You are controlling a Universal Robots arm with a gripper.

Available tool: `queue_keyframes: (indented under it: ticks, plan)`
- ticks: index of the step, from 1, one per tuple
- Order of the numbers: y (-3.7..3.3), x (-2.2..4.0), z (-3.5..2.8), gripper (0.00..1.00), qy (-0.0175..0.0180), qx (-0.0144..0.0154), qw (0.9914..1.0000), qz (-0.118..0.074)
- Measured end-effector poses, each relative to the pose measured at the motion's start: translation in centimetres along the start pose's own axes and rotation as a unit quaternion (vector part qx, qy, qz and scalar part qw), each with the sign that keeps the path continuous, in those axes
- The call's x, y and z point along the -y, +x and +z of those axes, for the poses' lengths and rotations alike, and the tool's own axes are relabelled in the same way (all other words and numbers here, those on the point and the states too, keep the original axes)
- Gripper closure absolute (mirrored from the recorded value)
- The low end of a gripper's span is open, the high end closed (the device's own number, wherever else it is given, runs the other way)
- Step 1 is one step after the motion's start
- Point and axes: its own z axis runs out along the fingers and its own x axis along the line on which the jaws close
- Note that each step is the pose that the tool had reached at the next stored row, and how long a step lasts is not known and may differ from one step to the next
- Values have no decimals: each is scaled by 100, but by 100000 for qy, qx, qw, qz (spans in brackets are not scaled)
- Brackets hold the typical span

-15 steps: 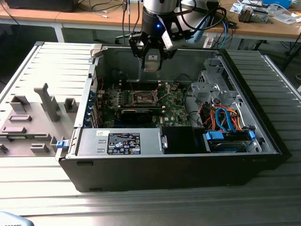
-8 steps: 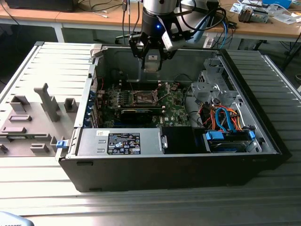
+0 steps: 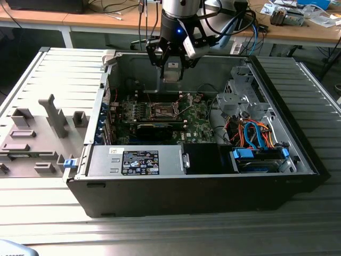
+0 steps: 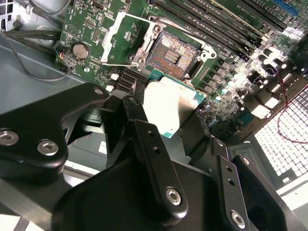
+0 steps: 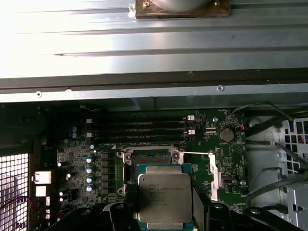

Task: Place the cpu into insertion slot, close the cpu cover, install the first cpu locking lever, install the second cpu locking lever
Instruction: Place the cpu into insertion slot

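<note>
Open computer case (image 3: 213,186), with the gripper (image 3: 171,68) hanging over its green motherboard (image 3: 200,120).
The gripper clamps the cpu (image 5: 164,195) by two opposite edges, holding it in the air, apart from the bare insertion slot (image 5: 151,156) below; the cpu cover (image 4: 120,41) stands swung open beside the slot.

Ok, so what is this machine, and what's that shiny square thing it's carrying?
It is a robot arm with a black gripper at its end, a bit like a hand. The exterior view comes from a camera off the arm that sees the whole scene. The two wrist views come from cameras riding on the arm.

On the metal table lies an open computer case, with the green motherboard inside. The gripper is shut on the cpu, the shiny square chip, and holds it above the board. In the second wrist view, the insertion slot is the dark square socket, which is empty. Its cpu cover, a thin silvery frame, is swung open.
</note>
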Motion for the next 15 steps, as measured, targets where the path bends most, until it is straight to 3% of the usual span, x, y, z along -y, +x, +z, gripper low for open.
queue_keyframes:
  ticks: [15]
  plan:
    - [-1, 3, 34, 46, 2, 2, 100000, -1]
